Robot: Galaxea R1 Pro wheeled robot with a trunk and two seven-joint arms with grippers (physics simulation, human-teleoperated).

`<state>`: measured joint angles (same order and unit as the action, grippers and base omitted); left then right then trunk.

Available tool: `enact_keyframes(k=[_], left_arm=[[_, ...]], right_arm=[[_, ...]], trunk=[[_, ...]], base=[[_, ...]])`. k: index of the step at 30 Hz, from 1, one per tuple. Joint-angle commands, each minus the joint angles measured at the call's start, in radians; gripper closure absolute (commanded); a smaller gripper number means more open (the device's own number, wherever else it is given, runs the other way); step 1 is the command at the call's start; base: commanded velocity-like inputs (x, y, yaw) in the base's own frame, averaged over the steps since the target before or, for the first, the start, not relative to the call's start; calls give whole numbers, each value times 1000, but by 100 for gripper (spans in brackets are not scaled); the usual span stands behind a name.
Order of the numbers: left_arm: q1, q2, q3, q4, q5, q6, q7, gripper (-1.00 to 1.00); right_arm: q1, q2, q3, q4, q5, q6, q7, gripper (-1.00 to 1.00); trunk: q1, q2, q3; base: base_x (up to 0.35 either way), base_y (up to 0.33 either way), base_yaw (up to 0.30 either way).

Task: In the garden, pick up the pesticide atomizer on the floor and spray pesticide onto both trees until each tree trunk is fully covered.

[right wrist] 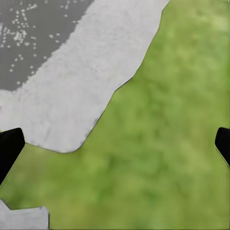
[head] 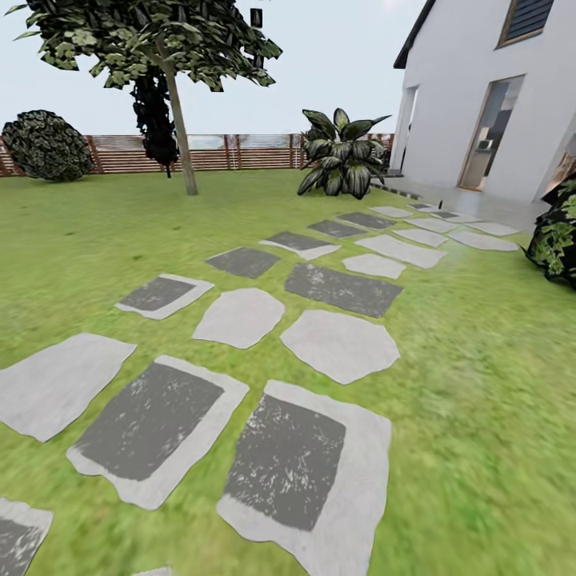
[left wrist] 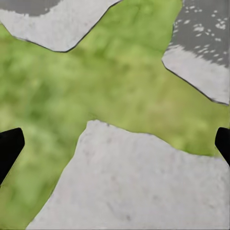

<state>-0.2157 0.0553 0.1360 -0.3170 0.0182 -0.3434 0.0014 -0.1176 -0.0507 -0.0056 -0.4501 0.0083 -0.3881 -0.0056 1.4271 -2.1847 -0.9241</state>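
Green grass, blurry and mottled, covers the floor of the garden, crossed by a path of grey and whitish stone slabs running from 6 o'clock in the head view toward 1 o'clock, where it meets a pale paved strip before a white house. A brown slatted wooden fence closes the lawn along the far edge.

One tree with a thin, slightly leaning grey-brown trunk stands at 11 o'clock, its leafy crown high up and a separate dark, narrow tree just left of the trunk. One round dark shrub sits at 10 o'clock against the fence, one broad-leaved plant at 12 to 1 o'clock near the house corner, and one dark leafy bush at 3 o'clock. About twenty slabs can be counted, some with dark grey speckled centres.

The left claw hangs wide apart over grass and three slab edges; the right claw is likewise spread wide, holding nothing, over grass and a pale slab.
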Motion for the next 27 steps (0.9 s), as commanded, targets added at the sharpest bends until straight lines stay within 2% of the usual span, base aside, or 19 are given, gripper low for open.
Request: enact_keyframes(k=[1, 14, 27], left_arm=[[-1, 0, 1, 1, 2, -3, 0, -100], [-1, 0, 1, 0, 2, -3, 0, -100], [-1, 0, 1, 1, 2, -3, 0, -100]], right_arm=[[0, 0, -1, 1, 1, -3, -1, -100], [0, 0, -1, 1, 1, -3, -1, -100], [0, 0, 0, 2, 1, -3, -1, -100]], trunk=[[0, 0, -1], [0, 0, -1], [0, 0, 4]], base=[[340, 0, 0], [340, 0, -10], [340, 0, -179]])
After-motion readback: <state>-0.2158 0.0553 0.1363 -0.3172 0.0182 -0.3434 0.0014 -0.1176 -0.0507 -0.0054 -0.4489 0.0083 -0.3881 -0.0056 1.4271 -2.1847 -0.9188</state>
